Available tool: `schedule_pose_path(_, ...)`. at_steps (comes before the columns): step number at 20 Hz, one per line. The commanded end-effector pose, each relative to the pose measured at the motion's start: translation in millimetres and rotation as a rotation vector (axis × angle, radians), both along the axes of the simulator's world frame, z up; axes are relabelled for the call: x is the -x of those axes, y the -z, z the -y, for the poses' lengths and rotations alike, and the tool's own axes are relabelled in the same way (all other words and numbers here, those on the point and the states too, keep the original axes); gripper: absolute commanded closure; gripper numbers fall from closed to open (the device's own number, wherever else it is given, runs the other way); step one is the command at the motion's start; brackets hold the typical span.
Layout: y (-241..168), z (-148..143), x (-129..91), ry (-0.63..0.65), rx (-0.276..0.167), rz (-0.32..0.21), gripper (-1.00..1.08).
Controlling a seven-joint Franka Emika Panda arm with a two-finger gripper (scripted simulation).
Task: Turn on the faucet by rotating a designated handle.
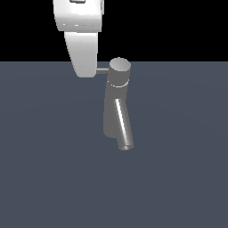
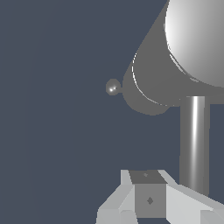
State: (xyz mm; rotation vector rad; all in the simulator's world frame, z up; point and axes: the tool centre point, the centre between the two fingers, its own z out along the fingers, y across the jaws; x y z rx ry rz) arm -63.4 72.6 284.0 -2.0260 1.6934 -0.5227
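Faucet (image 1: 116, 111) stands upright near the middle of the dark slate counter (image 1: 182, 178), its round flat-topped cap uppermost and its thick slanted spout (image 1: 123, 127) running down from the body toward the camera in the exterior view. Handle (image 1: 102, 70), a thin straight rod, pokes sideways out of the cap toward the exterior view's left, and its far end disappears behind the white arm (image 1: 84, 49). That arm comes down from above and sits right beside the cap, hard up against the handle's outer end.

Over to the wrist view: the cap fills the corner as a big pale dome, the faucet body is dark beneath it, and the handle (image 2: 194, 144) runs as a bright rod from the cap straight toward the tool (image 2: 148, 201). The tool's pale fingers (image 2: 118, 201) show around a grey block, just beside the rod, but whether they are apart or clamped on it I cannot tell. A small rounded end (image 2: 113, 87) peeks out beside the faucet body.
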Motion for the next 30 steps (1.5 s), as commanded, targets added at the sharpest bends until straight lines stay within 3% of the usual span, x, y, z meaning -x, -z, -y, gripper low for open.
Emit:
schedule_pose_path(1,4,0,5,0.000,0.000,0.000,1.08)
schedule_pose_path(22,30,3,44,0.002,0.001,0.000,1.08)
schedule_pose_path(30,30,4,45,-0.010,0.001,0.007,1.08)
